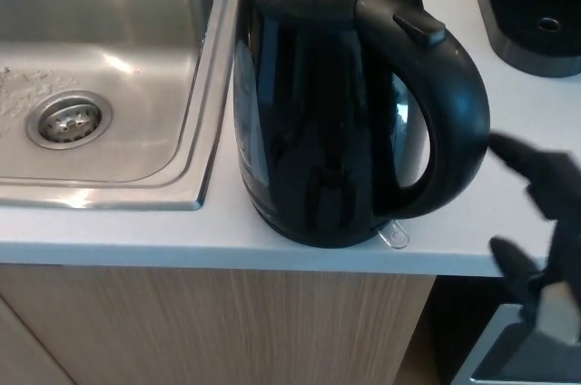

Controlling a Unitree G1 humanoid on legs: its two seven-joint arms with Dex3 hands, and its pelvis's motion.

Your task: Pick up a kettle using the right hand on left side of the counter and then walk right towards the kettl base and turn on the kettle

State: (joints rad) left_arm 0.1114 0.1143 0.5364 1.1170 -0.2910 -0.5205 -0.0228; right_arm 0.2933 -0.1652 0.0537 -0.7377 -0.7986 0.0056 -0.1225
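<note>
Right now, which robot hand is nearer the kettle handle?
Right. The right robot hand sits just right of the kettle handle, fingers apart, not touching. The left isn't in view.

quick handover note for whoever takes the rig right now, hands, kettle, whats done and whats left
Right hand: open, fingers spread just right of the kettle's handle, not touching it.
Left hand: not in view.
Kettle: upright on the counter near its front edge, beside the sink.
Dark object at the far right corner, possibly the base; cannot tell.
Done: kettle set down, switch lever at its foot worked.
Left: draw the right hand back.
</note>
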